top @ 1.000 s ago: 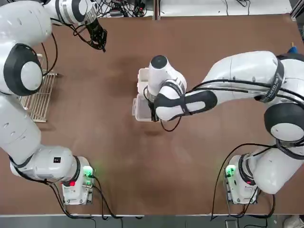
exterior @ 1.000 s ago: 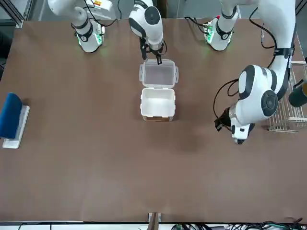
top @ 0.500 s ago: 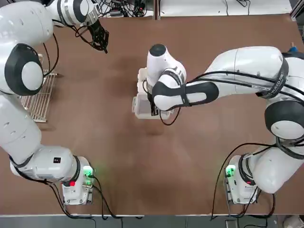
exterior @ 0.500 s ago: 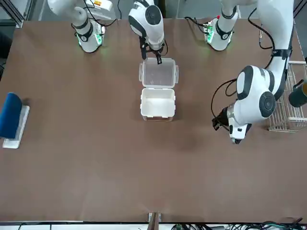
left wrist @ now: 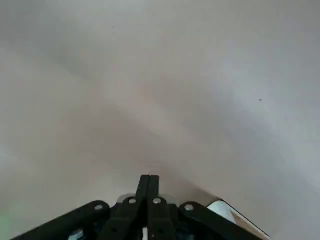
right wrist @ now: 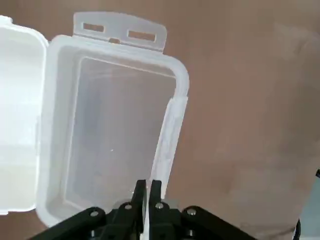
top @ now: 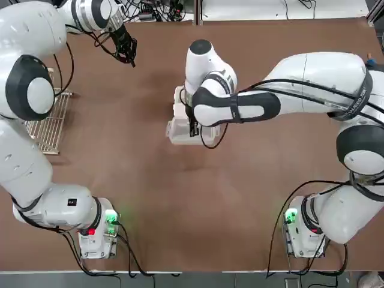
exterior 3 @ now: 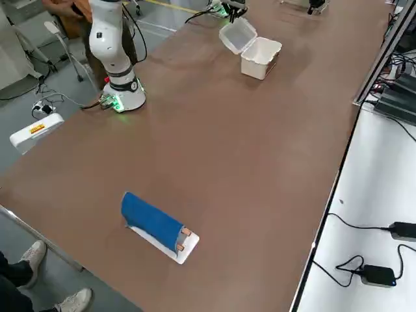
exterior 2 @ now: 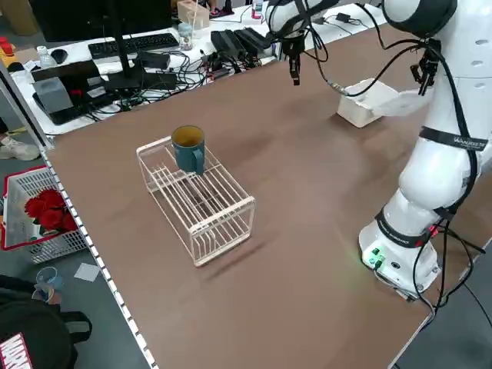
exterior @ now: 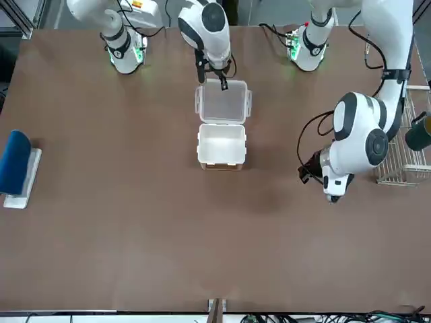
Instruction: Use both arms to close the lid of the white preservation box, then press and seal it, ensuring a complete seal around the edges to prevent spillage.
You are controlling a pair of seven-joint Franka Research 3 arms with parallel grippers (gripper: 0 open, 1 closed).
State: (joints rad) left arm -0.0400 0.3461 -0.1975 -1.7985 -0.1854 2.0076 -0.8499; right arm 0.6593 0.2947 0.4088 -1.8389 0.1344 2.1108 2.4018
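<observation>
With my right gripper (right wrist: 149, 186) pinching the lid's (right wrist: 117, 125) six-o'clock flap, light, probably flexible; left gripper (left wrist: 149, 180) waits at ten, fingers closed.

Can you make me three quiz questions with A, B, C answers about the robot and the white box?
1. Where is the blue roll?
A) inside the box
B) on a white tray
C) in the wire rack

2. What colour are the lights on the arms' bases?
A) green
B) purple
C) orange

3. How is the box's lid?
A) pressed shut
B) taken away
C) open

Answers:
1 B: the blue roll lies on the white tray, far from the box.
2 A: green glows at both bases.
3 C: the lid is folded back beside the open box, with the right pincer over by the lid.
</observation>
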